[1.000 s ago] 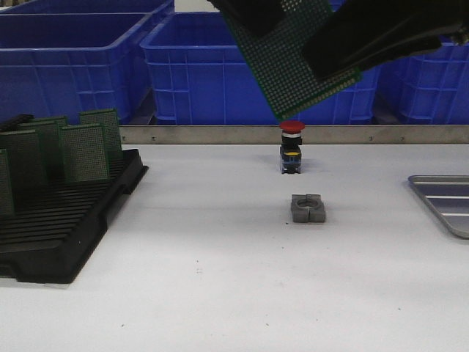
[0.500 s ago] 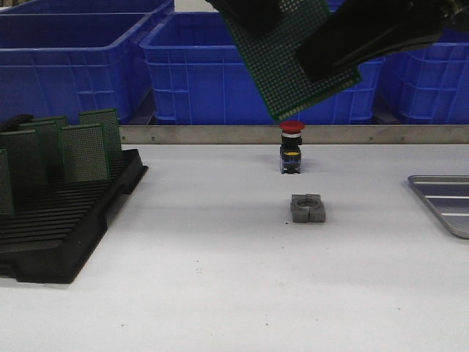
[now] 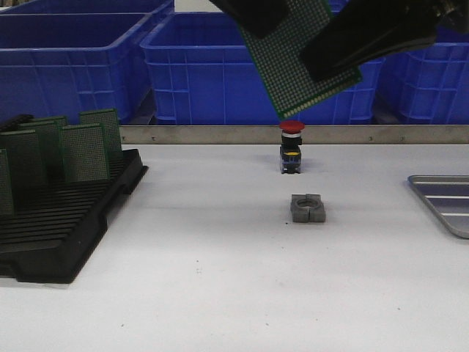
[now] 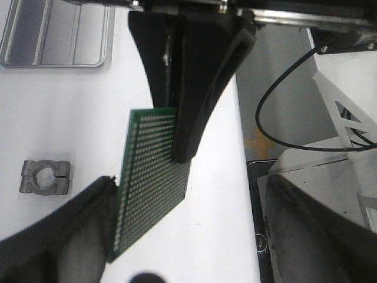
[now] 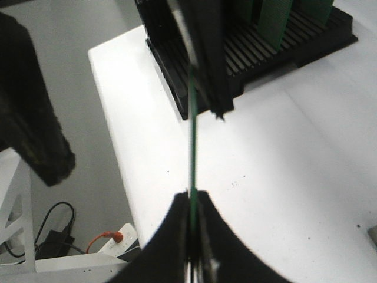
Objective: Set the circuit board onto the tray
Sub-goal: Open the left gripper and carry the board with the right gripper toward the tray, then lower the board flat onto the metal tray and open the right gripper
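Behind 2 grippers, circuit board (image 3: 297, 62) half-hidden

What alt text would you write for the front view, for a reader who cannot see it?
Of two black end effectors, left and right, the right one holds a green perforated circuit board tilted in the air above a white table. Below are a red-capped push button and a grey clamp block; a black rack of boards stands left, a metal tray right.

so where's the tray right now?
In the front view the tray lies flat at the table's far right edge, partly out of frame, well right of the grey clamp block; nothing is on its visible part.
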Robot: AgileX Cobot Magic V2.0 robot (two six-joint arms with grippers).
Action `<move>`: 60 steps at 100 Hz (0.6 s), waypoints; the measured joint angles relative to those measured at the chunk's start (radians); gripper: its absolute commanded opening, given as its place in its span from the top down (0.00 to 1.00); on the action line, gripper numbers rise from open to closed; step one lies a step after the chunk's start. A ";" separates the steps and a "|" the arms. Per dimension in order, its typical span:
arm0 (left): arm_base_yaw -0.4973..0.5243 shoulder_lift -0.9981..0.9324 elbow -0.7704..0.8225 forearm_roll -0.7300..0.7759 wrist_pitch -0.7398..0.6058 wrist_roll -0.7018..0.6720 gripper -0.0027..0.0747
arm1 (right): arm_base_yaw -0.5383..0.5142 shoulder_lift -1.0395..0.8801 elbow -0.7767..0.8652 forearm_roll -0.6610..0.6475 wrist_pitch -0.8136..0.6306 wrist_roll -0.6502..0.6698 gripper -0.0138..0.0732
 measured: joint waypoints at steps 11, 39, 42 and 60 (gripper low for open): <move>0.000 0.000 0.000 0.000 0.000 0.000 0.31 | -0.023 -0.008 0.000 -0.068 0.005 0.062 0.92; 0.000 0.000 0.000 0.000 0.007 0.000 0.31 | -0.193 -0.023 -0.024 -0.223 -0.017 0.311 0.92; 0.000 0.000 0.000 0.000 0.007 0.000 0.31 | -0.223 -0.023 -0.024 -0.225 -0.030 0.329 0.92; 0.000 0.000 0.000 -0.002 0.007 0.000 0.31 | -0.369 0.013 -0.027 -0.229 -0.128 0.435 0.92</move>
